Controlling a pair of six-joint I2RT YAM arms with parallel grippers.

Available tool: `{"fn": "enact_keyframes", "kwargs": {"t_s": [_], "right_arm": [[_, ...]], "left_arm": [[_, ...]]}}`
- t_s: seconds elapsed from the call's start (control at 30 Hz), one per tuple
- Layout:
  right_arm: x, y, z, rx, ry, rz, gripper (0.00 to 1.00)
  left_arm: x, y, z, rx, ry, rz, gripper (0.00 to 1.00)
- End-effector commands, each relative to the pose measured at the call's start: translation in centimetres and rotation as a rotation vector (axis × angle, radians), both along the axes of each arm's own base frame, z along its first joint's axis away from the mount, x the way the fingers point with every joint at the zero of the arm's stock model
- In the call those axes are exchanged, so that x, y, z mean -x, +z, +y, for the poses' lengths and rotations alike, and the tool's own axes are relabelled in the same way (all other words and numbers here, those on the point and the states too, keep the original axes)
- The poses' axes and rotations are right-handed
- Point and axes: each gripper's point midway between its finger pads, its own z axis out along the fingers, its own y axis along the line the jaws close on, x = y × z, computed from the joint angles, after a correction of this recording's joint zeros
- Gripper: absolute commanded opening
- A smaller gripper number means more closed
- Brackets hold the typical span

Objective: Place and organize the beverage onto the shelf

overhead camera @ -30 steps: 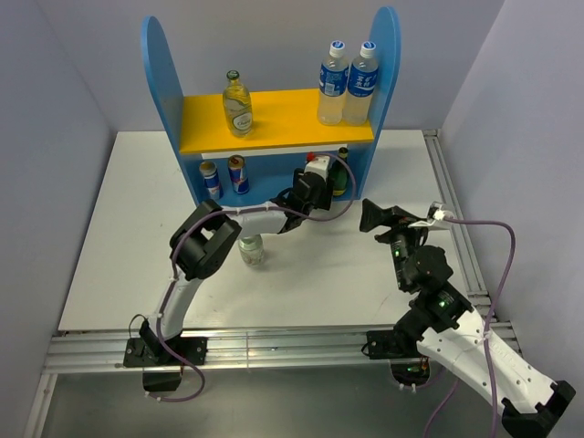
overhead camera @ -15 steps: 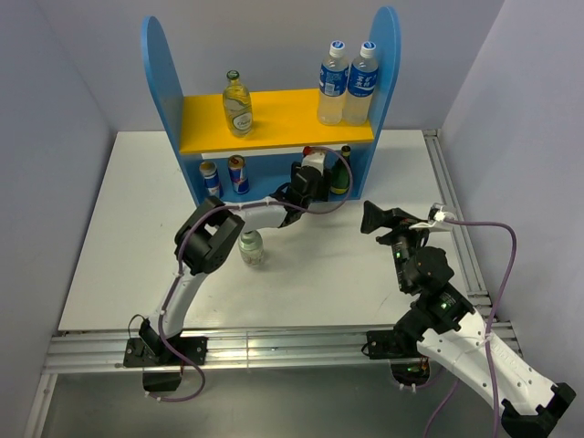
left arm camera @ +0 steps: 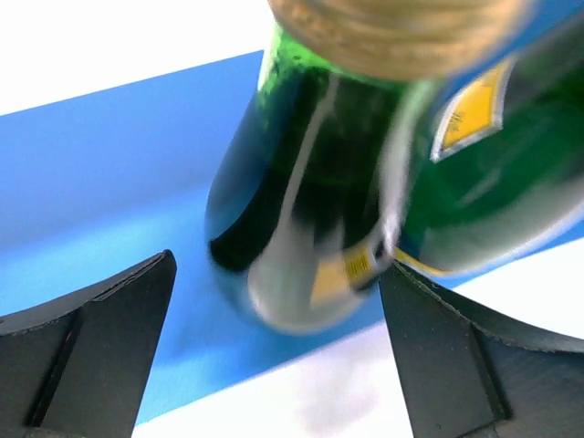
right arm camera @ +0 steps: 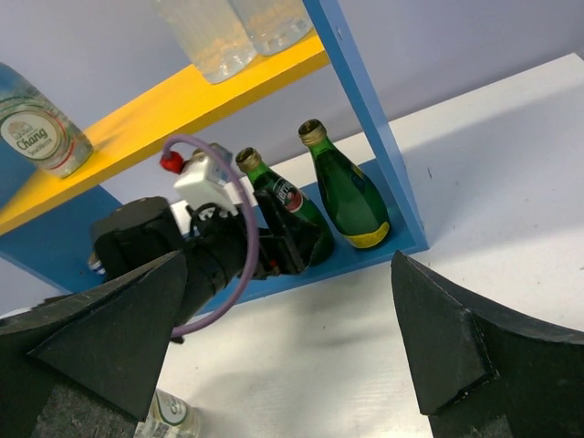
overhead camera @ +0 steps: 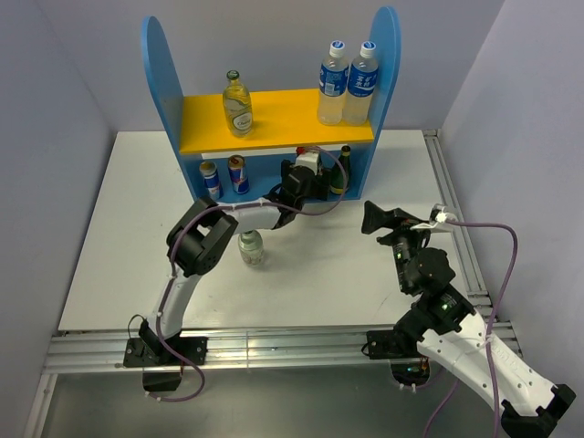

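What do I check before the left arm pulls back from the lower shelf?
1. Left gripper open around the near green bottle: ok.
2. Fingers clear of the glass: cannot tell. One side shows a gap, the other looks flush against the bottle.
3. Bottle standing on the lower board, beside the second green bottle: ok.
4. Right gripper open, empty, away from the shelf: ok.
5. Retreat path free: not ok. The pale green can stands on the table right by the left arm's elbow.
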Motion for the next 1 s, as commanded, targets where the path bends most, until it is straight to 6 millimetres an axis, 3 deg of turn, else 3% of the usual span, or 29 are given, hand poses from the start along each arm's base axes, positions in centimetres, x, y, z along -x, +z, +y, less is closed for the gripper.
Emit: {"fn": "enact_keyframes", "kwargs": {"t_s": [0.0,0.3,0.53,0.63,0.73,0.77,0.8,0.87,0.97], "right_arm": [[0.3,0.5,-0.1,-0.023,0.001,-0.021,1.0],[0.5,-0.1,-0.4,-0.033,-0.006,-0.018,1.0],[0.7,-0.1,-0.9,-0.038,-0.023,-0.022,1.0],[0.9,0.0,-1.0,-0.043,-0.024,-0.025,1.0],[1.0,0.0,-0.9,-0.046,-0.016,-0.028,1.0],[1.0,0.0,-0.9,-0.045,-0.015,-0.028,1.0],[1.0,0.1,-0.9,-0.048,-0.016,-0.029,1.0],[0.9,0.0,-0.8,-0.048,-0.013,-0.026,1.0],[0.8,-0.1,-0.6,-0.048,-0.007,-0.025,1.0]], "left_arm": [[1.0,8.0,-0.1,0.116,0.009,-0.121,0.99],[5.7,8.0,-0.9,0.094,-0.068,-0.075,0.99],[11.8,9.4,-1.5,0.073,-0.108,-0.06,0.99],[16.4,10.2,0.3,0.033,-0.079,-0.067,0.99],[20.9,9.4,3.9,-0.001,-0.008,-0.034,0.99],[22.4,8.5,6.0,0.02,0.018,0.004,0.99],[24.0,8.1,6.6,0.027,0.006,0.011,0.99],[26.1,7.1,9.7,0.036,0.057,0.029,0.99],[28.5,6.7,12.3,0.057,0.126,0.041,0.99]]}}
